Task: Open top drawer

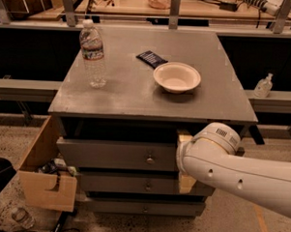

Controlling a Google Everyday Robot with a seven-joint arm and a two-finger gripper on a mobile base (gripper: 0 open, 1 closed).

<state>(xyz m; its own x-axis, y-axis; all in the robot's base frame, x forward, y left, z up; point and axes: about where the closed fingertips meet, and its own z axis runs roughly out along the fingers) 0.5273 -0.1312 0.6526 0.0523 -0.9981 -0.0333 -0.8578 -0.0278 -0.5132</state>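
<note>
While the gripper [184,137] sits mostly hidden behind the white arm [240,173] at the right end of the top drawer [110,154], just under the tabletop's [122,95] front edge, it is open, but whether it is holding anything cannot be told. It seems to be right of the brass knob [150,160], so a pull may slip off. A jerk could topple the water bottle [93,55] near the left edge. A bowl [176,76] rests right of centre, with a dark packet [152,58] just behind it. A tan cardboard box [46,181] stands at the cabinet's left.
</note>
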